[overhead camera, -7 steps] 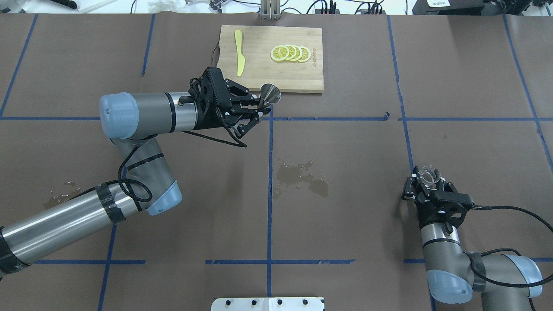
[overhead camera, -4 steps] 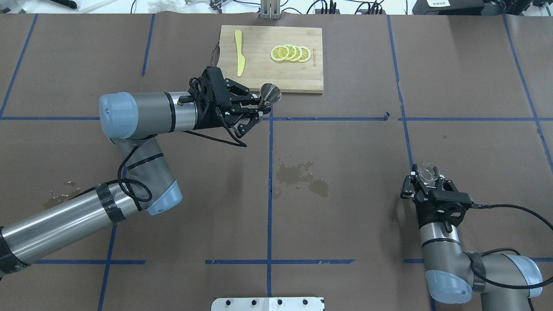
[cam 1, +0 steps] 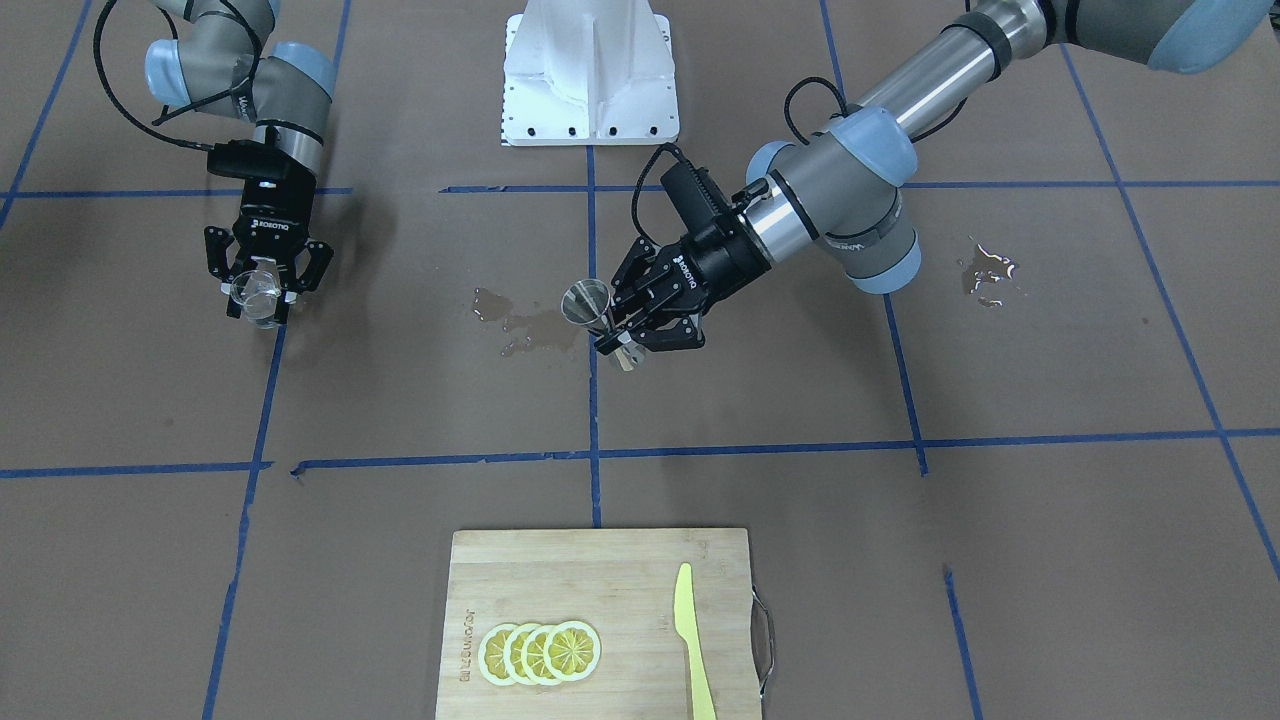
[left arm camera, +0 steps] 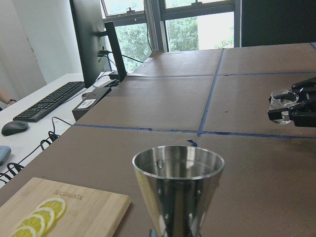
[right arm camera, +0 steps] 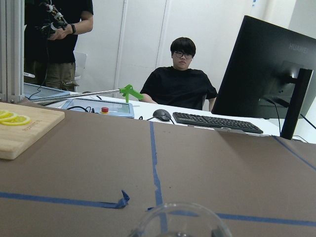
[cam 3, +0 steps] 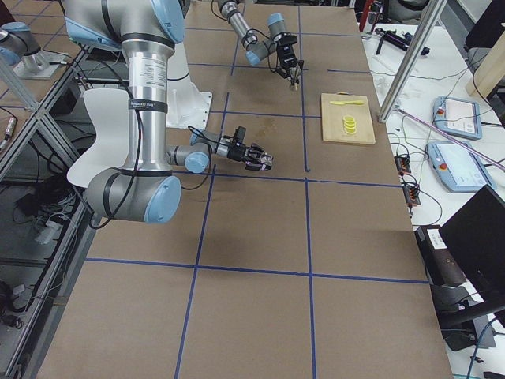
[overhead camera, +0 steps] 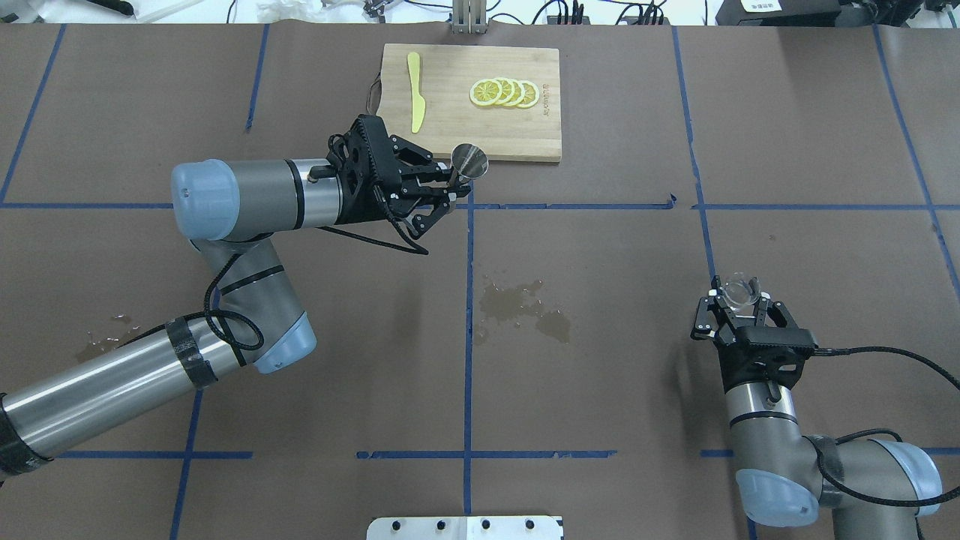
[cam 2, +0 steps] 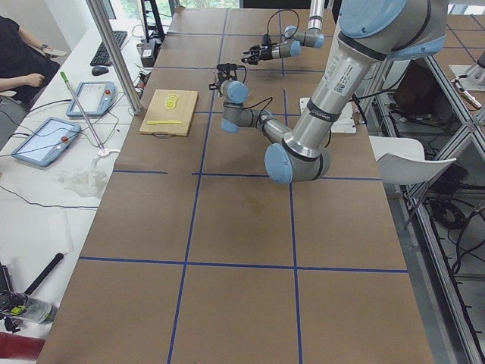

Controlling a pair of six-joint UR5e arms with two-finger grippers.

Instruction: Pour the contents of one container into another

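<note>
left pincer (overhead camera: 452, 187) gripping jigger (overhead camera: 469, 161) | right pincer (overhead camera: 739, 300) gripping glass cup (overhead camera: 739, 287) | well apart; I risk missing jigger's small mouth, wetting table (overhead camera: 600, 390)

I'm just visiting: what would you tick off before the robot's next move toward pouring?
1. Glass cup gripped in right jaws: ok.
2. Jigger gripped in left jaws, mouth up: ok.
3. Cup above jigger: not ok, they are well apart over the table.
4. Liquid in cup: cannot tell.
5. Table dry: not ok, wet patch in the middle.
</note>
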